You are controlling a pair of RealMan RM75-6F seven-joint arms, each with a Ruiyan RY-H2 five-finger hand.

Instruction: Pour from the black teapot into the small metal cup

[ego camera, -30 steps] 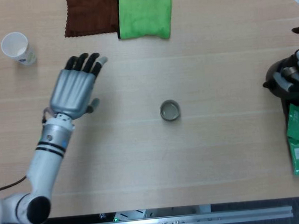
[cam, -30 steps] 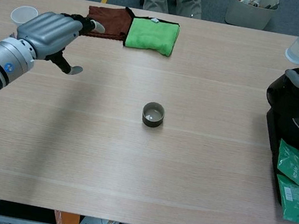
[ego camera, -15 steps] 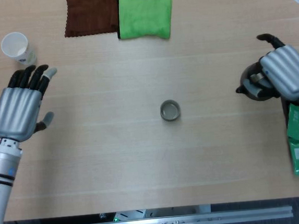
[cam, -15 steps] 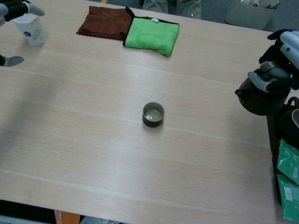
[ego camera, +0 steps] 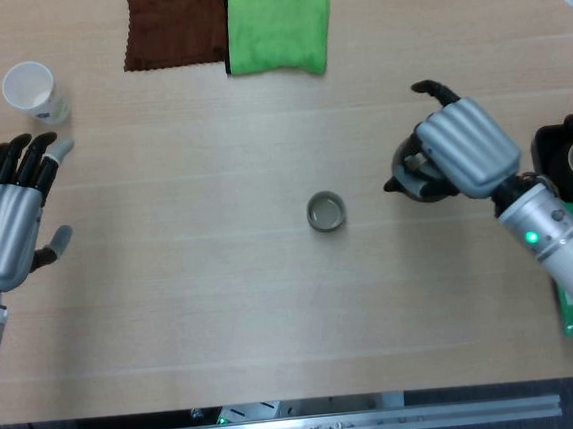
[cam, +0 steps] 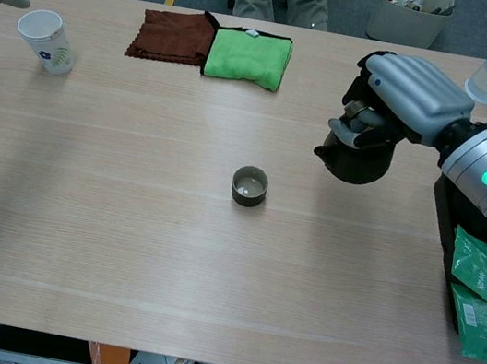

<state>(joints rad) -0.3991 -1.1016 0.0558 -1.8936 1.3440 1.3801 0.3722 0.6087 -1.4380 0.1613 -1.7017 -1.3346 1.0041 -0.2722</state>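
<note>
The right hand is clamping the round black teapot, carrying it at the small metal cup's three o'clock. The spout is standing short of that narrow rim, so tilting now risks spilling onto the wooden table. The left hand is hanging open, fingers apart.

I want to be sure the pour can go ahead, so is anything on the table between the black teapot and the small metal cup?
Nothing visible. The right hand holds the black teapot to the right of the small metal cup, spout toward it, with only bare table between them. The cloths and paper cup lie well off that line.
</note>
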